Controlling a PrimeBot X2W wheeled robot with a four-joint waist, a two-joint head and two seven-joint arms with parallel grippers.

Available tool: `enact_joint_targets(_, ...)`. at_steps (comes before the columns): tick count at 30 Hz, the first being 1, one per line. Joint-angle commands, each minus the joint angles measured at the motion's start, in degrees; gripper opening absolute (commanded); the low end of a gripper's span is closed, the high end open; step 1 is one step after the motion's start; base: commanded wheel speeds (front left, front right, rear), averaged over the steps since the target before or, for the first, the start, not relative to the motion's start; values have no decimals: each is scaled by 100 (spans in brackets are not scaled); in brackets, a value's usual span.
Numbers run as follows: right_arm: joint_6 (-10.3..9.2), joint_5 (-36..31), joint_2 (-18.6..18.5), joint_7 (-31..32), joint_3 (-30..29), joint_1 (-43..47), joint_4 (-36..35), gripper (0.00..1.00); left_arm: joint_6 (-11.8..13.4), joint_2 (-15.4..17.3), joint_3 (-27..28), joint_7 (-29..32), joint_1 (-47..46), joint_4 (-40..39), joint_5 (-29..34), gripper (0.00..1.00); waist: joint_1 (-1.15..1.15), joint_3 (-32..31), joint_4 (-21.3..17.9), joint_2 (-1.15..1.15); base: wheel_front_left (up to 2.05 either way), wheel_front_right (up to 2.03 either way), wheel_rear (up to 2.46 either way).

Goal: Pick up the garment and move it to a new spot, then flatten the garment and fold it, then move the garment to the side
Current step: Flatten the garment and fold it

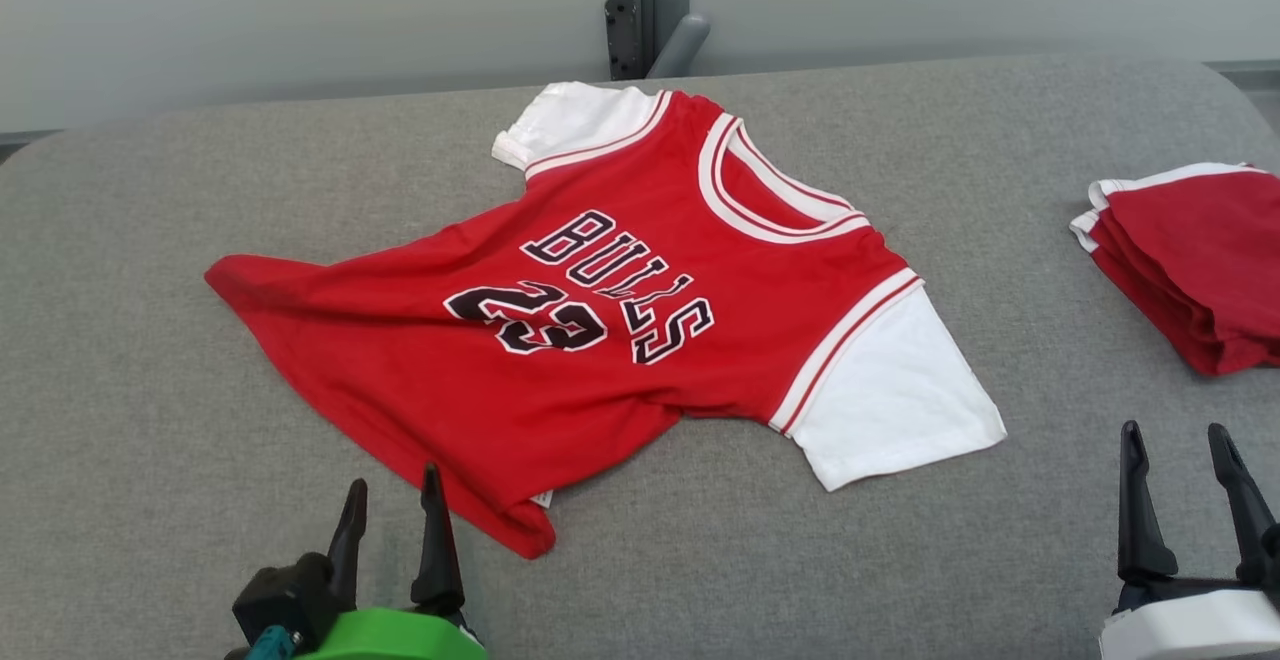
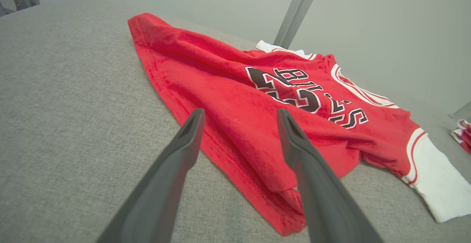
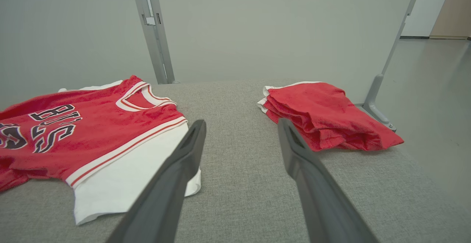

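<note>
As the red jersey [image 1: 420, 360] lies face-up | lettering: BULLS | number: 23

"BULLS" and "23" on jersey [image 1: 600, 360]

We count 1 red jersey [image 1: 560, 340] lying on 1 grey padded table [image 1: 150, 420]. It has 2 white sleeves [image 1: 890, 390], 1 on the far side and 1 at the near right. On its chest we read 1 word and 1 number of 2 digits. Near the table's right edge we see 1 folded red stack [image 1: 1190, 260] – how many pieces it holds we cannot tell. We count 2 grippers, the left gripper [image 1: 395, 480] and the right gripper [image 1: 1174, 432], each with 2 dark fingers [image 1: 1135, 500], so 4 in all. Behind the table, in the right wrist view, we count 2 grey metal posts [image 3: 152, 33].
</note>
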Motion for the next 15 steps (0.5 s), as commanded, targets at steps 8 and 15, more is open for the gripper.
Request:
enact_joint_targets(8, -6, 10, 53, -15, -69, 290, 198, 100, -579, -203, 430, -34, 537, 181, 1007, 100, 0, -600, 433, 0, 0, 0, 0)
enact_joint_targets(15, -6, 22, 69, -15, -17, 300, 344, 100, -996, -348, 884, -36, 706, 149, 1357, 100, 0, -675, 570, 0, 0, 0, 0)
